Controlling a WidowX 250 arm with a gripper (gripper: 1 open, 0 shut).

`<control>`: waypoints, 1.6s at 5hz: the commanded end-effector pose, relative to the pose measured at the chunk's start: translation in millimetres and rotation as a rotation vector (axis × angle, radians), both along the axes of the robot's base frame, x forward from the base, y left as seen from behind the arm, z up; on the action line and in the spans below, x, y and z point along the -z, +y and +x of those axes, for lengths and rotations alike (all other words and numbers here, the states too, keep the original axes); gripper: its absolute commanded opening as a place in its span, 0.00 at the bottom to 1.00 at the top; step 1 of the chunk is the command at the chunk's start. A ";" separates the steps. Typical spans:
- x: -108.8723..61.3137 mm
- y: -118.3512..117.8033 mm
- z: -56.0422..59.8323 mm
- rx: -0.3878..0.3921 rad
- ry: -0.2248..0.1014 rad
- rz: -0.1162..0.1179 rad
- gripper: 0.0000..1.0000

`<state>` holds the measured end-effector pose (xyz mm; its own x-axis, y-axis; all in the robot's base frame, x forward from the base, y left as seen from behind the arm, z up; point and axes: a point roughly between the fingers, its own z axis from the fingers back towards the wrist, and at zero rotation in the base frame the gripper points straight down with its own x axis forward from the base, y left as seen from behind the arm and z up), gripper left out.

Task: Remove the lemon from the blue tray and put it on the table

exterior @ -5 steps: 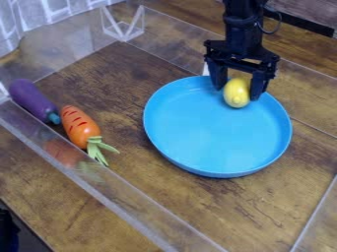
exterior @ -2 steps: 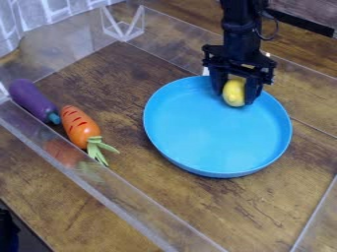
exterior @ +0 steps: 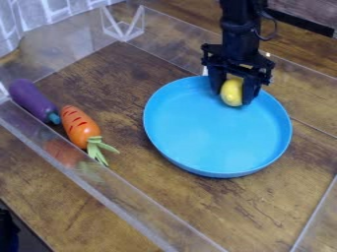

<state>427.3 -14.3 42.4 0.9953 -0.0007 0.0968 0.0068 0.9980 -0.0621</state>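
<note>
The gripper (exterior: 235, 86) is closed around the lemon (exterior: 232, 93), one finger to each side, with the fruit over the inner edge of the blue tray (exterior: 215, 159) at the side toward the desk's far edge. The lift would best go straight up and gently, since a smooth round fruit could roll out of a hold that is off its middle, and it should rise past the raised rim before any sideways travel. A sensible spot to lower it is the bare desk (exterior: 132, 84) left of the tray, released only once it touches.
</note>
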 end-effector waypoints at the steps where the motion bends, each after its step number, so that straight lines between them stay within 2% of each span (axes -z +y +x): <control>1: -54.9 6.3 8.6 0.000 -0.115 0.012 0.00; 5: -86.6 24.4 -0.9 -0.002 -0.101 0.048 0.00; 8: -103.7 46.6 -11.2 -0.017 -0.094 0.096 0.00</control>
<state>410.1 23.6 89.4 0.9990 -0.0129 0.0433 0.0121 0.9997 0.0204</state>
